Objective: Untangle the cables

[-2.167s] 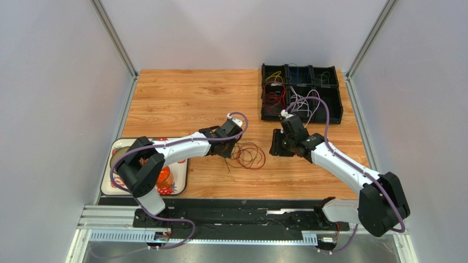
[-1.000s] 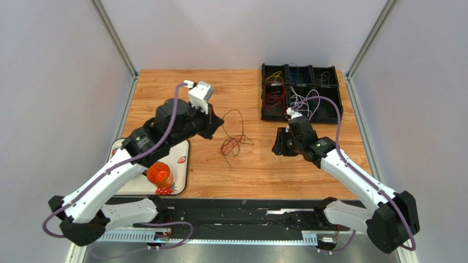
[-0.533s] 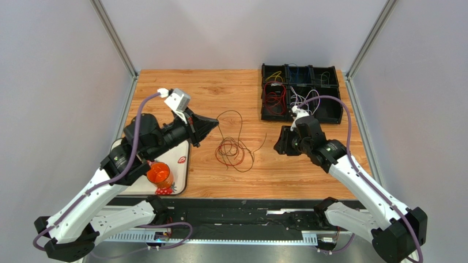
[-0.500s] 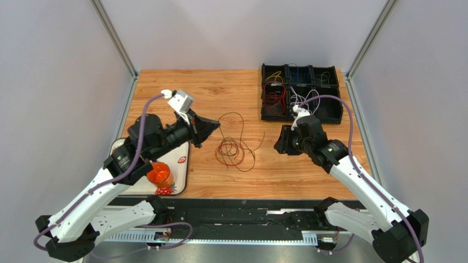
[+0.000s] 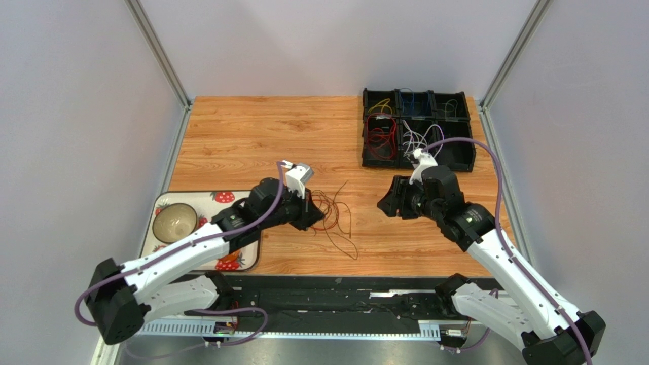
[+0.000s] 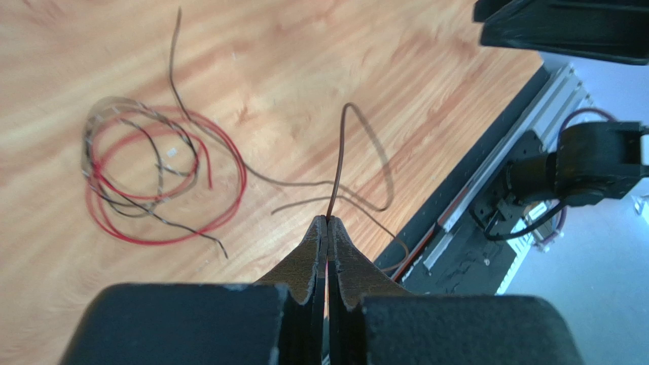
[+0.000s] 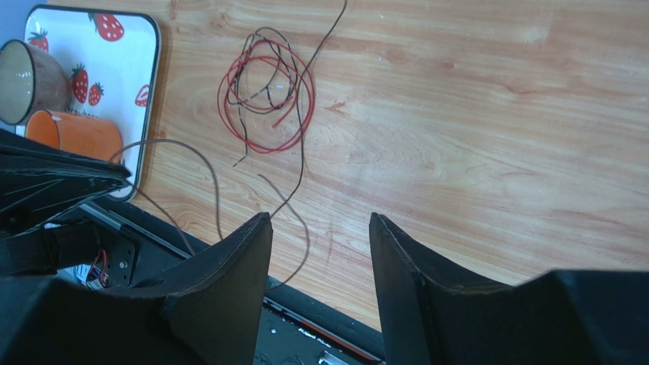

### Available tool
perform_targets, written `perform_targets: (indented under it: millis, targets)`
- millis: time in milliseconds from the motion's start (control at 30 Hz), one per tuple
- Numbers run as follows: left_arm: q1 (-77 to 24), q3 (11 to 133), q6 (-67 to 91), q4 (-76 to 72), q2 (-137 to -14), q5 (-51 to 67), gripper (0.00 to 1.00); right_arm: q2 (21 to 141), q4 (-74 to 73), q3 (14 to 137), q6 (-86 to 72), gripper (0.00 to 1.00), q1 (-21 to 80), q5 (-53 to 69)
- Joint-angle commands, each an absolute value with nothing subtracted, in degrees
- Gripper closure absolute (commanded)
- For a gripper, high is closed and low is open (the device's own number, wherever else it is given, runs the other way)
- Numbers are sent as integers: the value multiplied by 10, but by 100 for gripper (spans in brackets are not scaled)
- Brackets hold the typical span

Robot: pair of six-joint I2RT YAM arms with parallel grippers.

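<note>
My left arm (image 5: 190, 247) stretches raised toward the middle, left gripper (image 6: 327, 222) pinched tight on a dark brown cable (image 6: 336, 167); my right gripper (image 7: 320, 220) hangs to its right, jaws spread.

Table (image 5: 244, 137): orange-brown wood grain. Red cable (image 6: 242, 173); dark brown cable (image 6: 340, 148); third cable (image 6: 161, 163) black with pale flecks. Tray (image 7: 114, 68): white, red strawberry print. Bowl (image 5: 174, 221) beige, cup (image 7: 72, 135) orange. Bins (image 5: 381, 163) black; inside, red wires (image 5: 378, 133), white wires (image 5: 414, 141), yellow wires (image 5: 381, 106). Left gripper (image 6: 328, 228), right gripper (image 7: 320, 220): black. Arms (image 5: 175, 255) white, black joints; hoses (image 5: 499, 194) purple.
</note>
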State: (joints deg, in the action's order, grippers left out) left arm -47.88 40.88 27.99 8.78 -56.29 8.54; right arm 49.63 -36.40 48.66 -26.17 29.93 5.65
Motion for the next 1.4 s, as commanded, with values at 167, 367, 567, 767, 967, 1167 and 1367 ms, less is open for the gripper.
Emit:
perform_targets:
  millis: [167,367,567,767,967,1167,1367]
  targets:
    - [-483,408,340,-65,-689,151,100,490,-363,474,-272,46,301,47]
    - [-488,505,323,17,-794,88,100,491,-362,470,-274,46,301,62]
    - [-486,573,301,75,-898,53,100,510,-338,439,-282,44,302,99]
    - [-479,609,302,76,-980,66,100,548,-322,422,-291,44,301,106]
    - [-469,613,303,73,-1011,66,100,597,-310,425,-289,44,301,105]
    - [-467,625,296,72,-1037,70,100,653,-295,432,-285,44,303,119]
    - [-465,630,289,76,-1055,68,100,696,-329,460,-262,43,334,113]
